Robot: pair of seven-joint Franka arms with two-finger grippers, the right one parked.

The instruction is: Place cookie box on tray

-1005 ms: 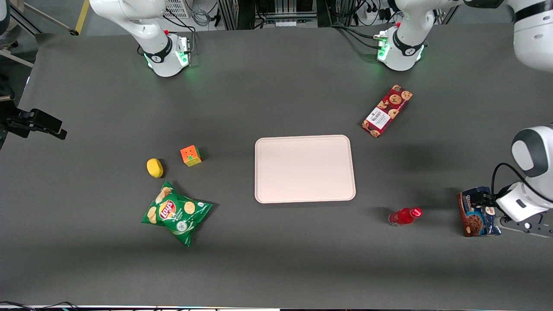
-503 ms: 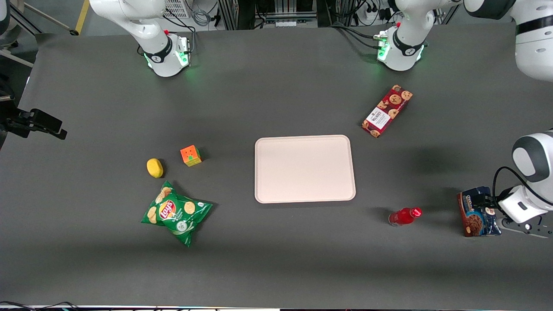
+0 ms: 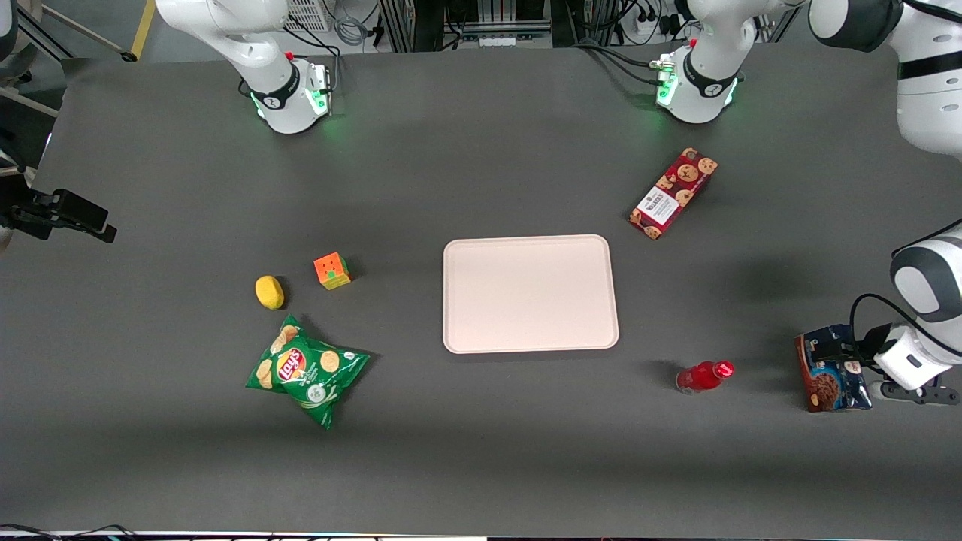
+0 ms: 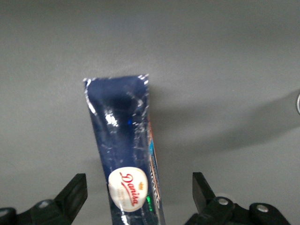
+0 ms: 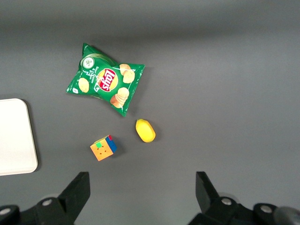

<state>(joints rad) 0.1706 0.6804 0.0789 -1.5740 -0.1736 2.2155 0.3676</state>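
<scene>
The cookie box [image 3: 827,379] is a dark navy package with a brown cookie picture, standing on edge at the working arm's end of the table. In the left wrist view the cookie box [image 4: 122,126] shows its narrow blue face with a white round logo. My gripper [image 3: 845,352] is down at the box and open. Its gripper [image 4: 138,194] fingers [image 4: 75,192] straddle the box with a gap on each side, touching nothing. The cream-white tray [image 3: 530,293] lies bare at the table's middle, well away from the box toward the parked arm's end.
A red bottle [image 3: 704,376] lies between the box and the tray. A long red cookie box [image 3: 674,193] lies farther from the camera. A chips bag [image 3: 307,370], a lemon [image 3: 269,291] and a colour cube [image 3: 332,270] sit toward the parked arm's end.
My wrist has shifted slightly outward toward the table's end and the arm's upper links have swung. The cookie box has not moved.
</scene>
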